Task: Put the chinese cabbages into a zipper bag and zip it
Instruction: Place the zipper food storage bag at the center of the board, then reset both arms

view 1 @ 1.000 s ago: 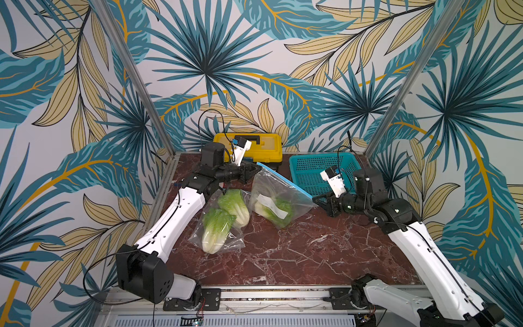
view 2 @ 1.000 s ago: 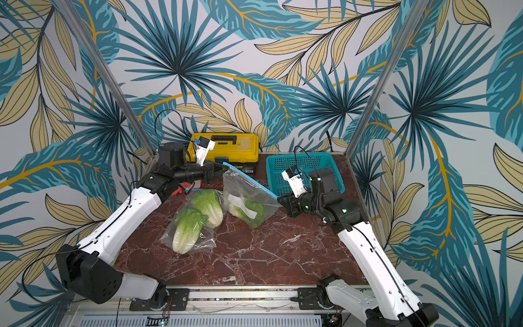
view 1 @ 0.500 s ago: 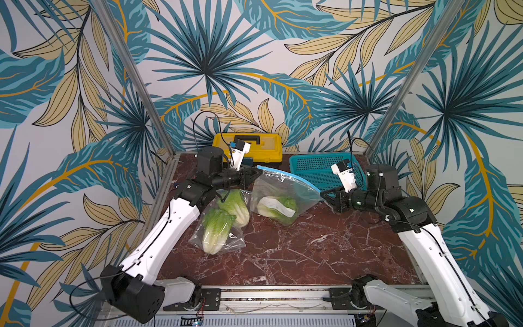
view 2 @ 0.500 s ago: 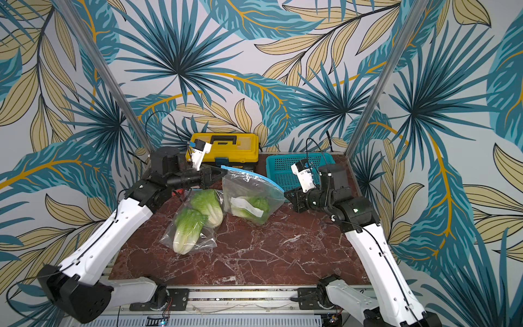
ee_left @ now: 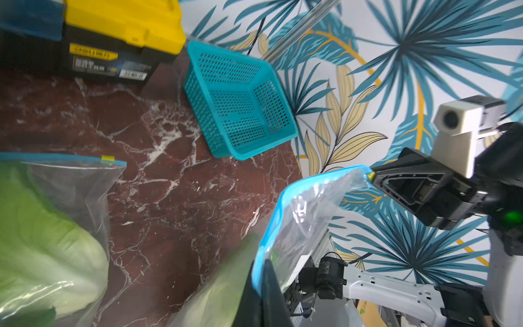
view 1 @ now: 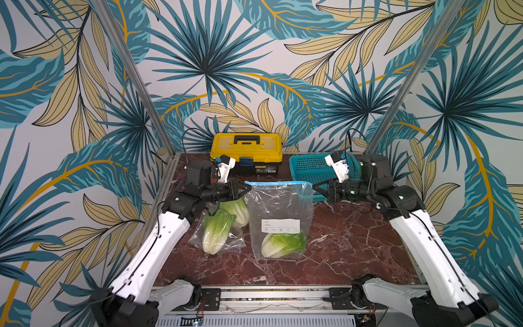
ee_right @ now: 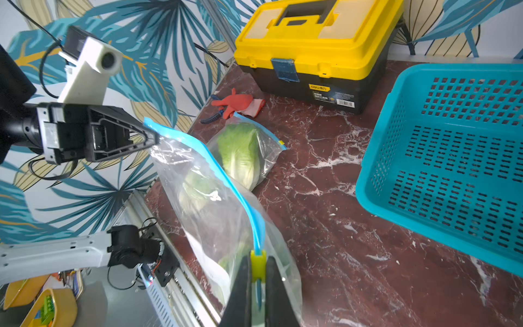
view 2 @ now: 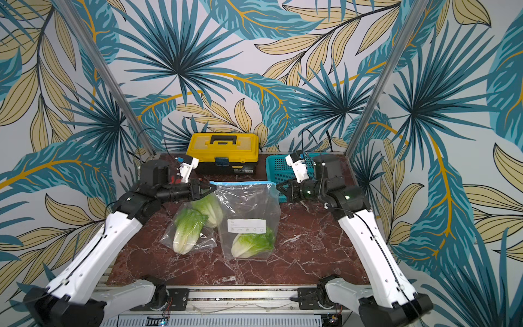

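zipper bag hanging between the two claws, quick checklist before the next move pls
1. left claw shut on the zipper bag corner: ok.
2. right claw shut on the yellow slider: ok.
3. yellow slider at the end of the blue zip strip: ok.
4. strip sealed along its whole length: cannot tell.
5. cabbage inside the held bag: ok.
6. all three inside: not ok; front cabbage and rear cabbage lie on the table outside it.
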{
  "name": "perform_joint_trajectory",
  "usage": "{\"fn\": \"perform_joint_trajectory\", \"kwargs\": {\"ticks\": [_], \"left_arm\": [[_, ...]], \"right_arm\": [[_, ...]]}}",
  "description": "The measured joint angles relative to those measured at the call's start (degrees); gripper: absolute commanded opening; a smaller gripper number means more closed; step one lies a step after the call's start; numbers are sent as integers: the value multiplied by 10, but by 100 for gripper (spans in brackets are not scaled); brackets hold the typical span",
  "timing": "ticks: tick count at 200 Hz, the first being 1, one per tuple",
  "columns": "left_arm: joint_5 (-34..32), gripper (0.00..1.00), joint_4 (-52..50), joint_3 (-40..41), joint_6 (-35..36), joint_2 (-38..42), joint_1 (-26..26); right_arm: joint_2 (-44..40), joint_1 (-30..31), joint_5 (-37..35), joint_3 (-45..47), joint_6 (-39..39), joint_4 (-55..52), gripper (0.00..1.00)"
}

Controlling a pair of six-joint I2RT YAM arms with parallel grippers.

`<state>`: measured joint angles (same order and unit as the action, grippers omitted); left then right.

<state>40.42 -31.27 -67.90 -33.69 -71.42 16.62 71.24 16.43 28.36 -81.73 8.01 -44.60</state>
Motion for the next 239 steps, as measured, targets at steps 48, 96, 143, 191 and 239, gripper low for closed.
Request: {"fn": "perform_joint_trajectory", "kwargs": {"ticks": [48,96,143,191,239], "left_arm": [[-5,33,-9,-20,49,-196,-17],[-91,87,-27,-69,93,-209,-40],[-285,92,-9,39,101,-59,-37],[-516,100,123,184,174,45,15],[-743,100,322,293,231,-42,15]], "right_arm": [[186,0,-43,-35,24,79,40],[190,-33,-91,-78,30,87,56],[4,-100,-204,130,53,120,62],[-134,-104,-448,383,0,306,75],[-33,-110,-581,543,-32,572,77]]}}
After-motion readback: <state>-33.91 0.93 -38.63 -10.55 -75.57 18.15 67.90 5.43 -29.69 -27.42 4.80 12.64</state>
